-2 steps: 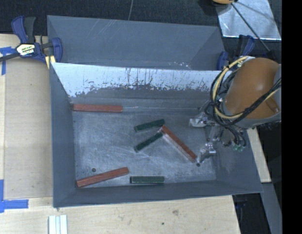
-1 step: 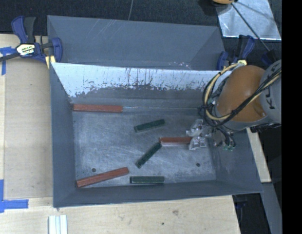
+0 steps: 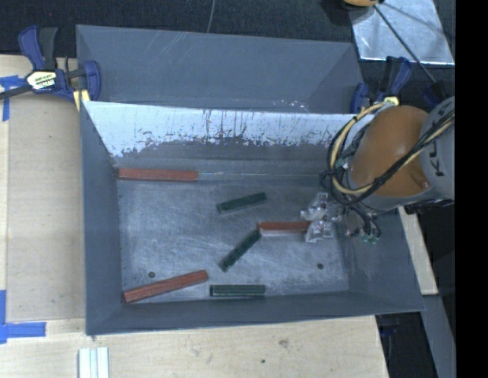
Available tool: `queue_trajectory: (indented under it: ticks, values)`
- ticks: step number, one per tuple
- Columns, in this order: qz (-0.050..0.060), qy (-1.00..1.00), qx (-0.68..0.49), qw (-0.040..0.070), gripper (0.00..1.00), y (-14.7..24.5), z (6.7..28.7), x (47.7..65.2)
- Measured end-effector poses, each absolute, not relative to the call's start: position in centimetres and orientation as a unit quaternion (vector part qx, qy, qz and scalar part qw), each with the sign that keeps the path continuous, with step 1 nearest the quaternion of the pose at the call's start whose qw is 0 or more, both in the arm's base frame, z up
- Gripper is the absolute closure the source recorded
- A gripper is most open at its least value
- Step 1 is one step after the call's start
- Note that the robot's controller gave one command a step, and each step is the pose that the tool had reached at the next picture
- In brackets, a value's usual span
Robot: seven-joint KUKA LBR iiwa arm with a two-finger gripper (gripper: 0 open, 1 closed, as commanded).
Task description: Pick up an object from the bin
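My gripper (image 3: 316, 225) is low over the right part of the bin floor. A short red-brown stick (image 3: 280, 227) lies level there, its right end reaching in between the metal fingertips. A dark green stick (image 3: 239, 250) lies slanted just left of it. Another dark green stick (image 3: 242, 202) lies a little farther back, left of the gripper.
A long red-brown stick (image 3: 157, 175) lies along the back wall at left. Another red-brown stick (image 3: 165, 285) and a dark green stick (image 3: 238, 290) lie near the front wall. The arm with its orange cover and cables hangs over the bin's right side.
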State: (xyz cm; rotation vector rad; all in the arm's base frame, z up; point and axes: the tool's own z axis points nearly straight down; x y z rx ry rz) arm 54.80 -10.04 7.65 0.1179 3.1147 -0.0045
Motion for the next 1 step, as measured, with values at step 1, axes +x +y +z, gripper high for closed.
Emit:
queue_trajectory:
  ticks: [1]
  values:
    - [0.0,0.999,0.041,0.003,1.0,-8.16,23.03,56.88]
